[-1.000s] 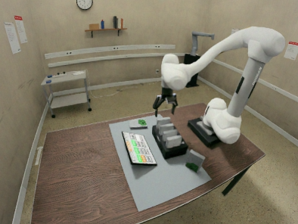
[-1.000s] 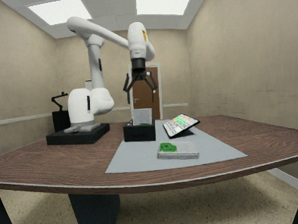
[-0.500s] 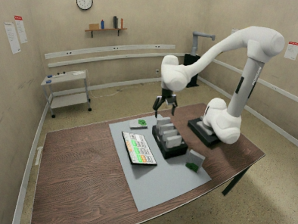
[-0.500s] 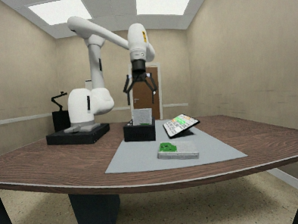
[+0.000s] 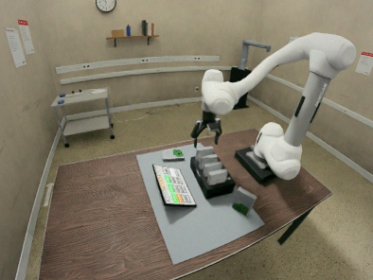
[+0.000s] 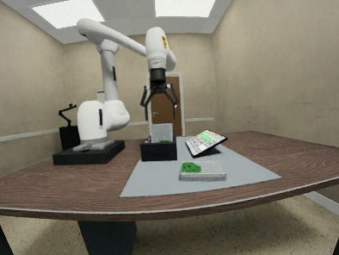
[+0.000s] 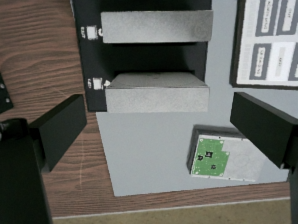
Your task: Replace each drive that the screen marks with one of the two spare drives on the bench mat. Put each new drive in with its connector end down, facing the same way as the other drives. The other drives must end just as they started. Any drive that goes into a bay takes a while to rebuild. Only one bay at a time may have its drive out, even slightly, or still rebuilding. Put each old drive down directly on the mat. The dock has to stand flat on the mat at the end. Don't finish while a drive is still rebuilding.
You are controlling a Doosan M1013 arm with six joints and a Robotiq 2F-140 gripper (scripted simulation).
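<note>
The black dock (image 5: 212, 177) stands on the grey mat (image 5: 198, 203) with several grey drives upright in its bays. My gripper (image 5: 206, 135) is open and empty. It hovers above the dock's far end drive (image 5: 204, 152), which also shows in the wrist view (image 7: 157, 92) between my fingers. One spare drive (image 5: 172, 154) lies flat on the mat beyond the dock, green board up; it also shows in the wrist view (image 7: 224, 158) and in the exterior view (image 6: 202, 170). A second spare drive (image 5: 245, 201) leans tilted on the mat near the dock's near end. The screen (image 5: 173, 184) lies left of the dock.
The arm's black base (image 5: 256, 166) stands on the table right of the dock. The mat's far edge and the table edge (image 7: 165, 206) are close below the spare drive in the wrist view. A cart (image 5: 85, 115) stands by the far wall.
</note>
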